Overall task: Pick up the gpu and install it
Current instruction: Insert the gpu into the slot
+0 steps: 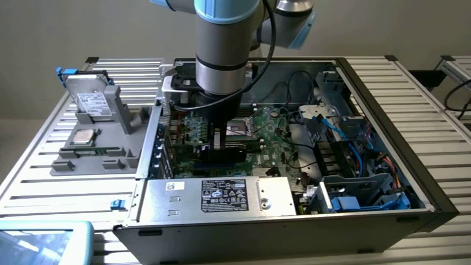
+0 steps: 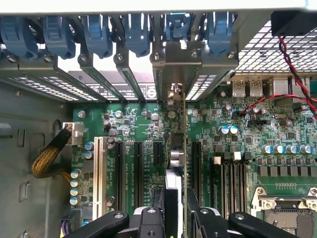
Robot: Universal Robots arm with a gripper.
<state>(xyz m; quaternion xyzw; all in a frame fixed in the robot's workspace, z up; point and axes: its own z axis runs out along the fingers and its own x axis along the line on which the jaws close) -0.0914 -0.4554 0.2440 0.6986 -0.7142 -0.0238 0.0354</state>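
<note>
The exterior view takes in the whole open computer case (image 1: 412, 165), lying on a slatted table (image 1: 30, 182). A grey fixture (image 1: 110, 138) beside it, toward the exterior view's left, carries a drive with a white label (image 1: 92, 102) and a processor chip (image 1: 83, 136). The wrist view instead looks along the motherboard (image 2: 237, 144) and shows the black expansion slots (image 2: 119, 173), a white slot (image 2: 98, 171), the blue retention clips (image 2: 96, 32) on the rear wall and the processor socket (image 2: 287, 213).

The arm (image 1: 224, 49) drops straight down into the case, wrist vertical. The gripper (image 1: 218, 144) is closed on the gpu (image 1: 234, 150), which stands on edge just above the board, beside the power supply (image 1: 213, 196). From the wrist, the gripper (image 2: 182, 213) has a finger on each face of the gpu (image 2: 178, 158). The card shows edge-on there, running toward the rear wall between two black slots. Whether it sits in a slot cannot be told.
</note>
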